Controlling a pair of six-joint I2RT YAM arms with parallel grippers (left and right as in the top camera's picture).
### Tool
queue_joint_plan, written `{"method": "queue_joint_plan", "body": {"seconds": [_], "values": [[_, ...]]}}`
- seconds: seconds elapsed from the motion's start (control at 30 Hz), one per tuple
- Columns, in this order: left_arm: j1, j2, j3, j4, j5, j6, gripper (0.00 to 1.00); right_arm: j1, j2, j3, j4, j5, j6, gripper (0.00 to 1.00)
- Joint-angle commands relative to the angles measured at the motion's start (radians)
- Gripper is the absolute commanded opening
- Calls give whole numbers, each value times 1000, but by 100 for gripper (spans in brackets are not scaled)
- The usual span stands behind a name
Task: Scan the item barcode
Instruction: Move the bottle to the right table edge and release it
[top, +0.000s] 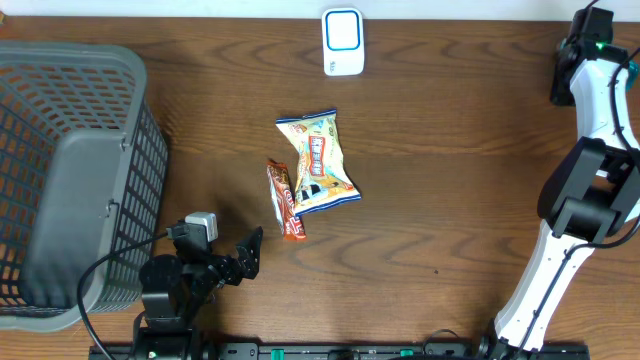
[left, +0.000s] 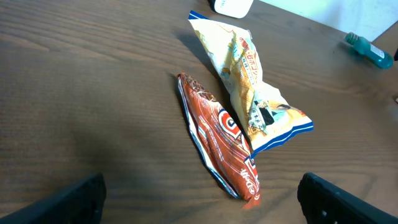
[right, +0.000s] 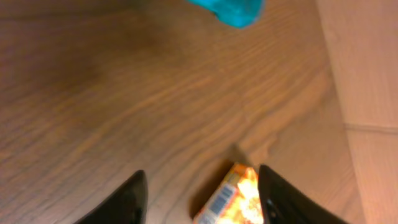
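A yellow snack bag (top: 318, 160) (left: 249, 81) lies mid-table, overlapping a red-brown bar wrapper (top: 283, 200) (left: 221, 140). The white and blue scanner (top: 343, 41) (left: 231, 6) stands at the far edge. My left gripper (top: 248, 255) (left: 202, 205) is open near the front edge, just short of the wrapper's near end, with nothing in it. In the right wrist view my right gripper (right: 202, 199) has its fingers apart. A small orange packet (right: 233, 199) with a barcode shows between them, close to the right finger (right: 280, 199), with a wide gap on its left.
A grey mesh basket (top: 100, 55) fills the left side of the table. A teal object (left: 369, 48) (right: 230, 9) lies at the far right. The right arm (top: 585, 190) reaches out along the right edge to the far right corner. A pale surface (right: 367, 93) borders the wood on the right.
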Motion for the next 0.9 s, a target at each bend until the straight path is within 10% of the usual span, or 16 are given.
{"method": "queue_joint_plan", "body": {"seconds": [0.0, 0.43, 0.53, 0.73, 0.87], "values": [[-4, -1, -16, -23, 10, -9, 98, -5, -6, -3, 13, -76, 92, 68], [-4, -1, -16, -23, 10, -9, 99, -14, -6, -3, 64, -270, 444, 81], [-4, -1, -16, -23, 10, -9, 98, -14, -6, -3, 203, -274, 439, 67], [-4, -1, -16, -23, 10, -9, 99, -28, 0, -3, 377, -251, 410, 5], [-4, -1, -16, -23, 10, -9, 98, -46, 40, -3, 497, -259, 369, 1]]}}
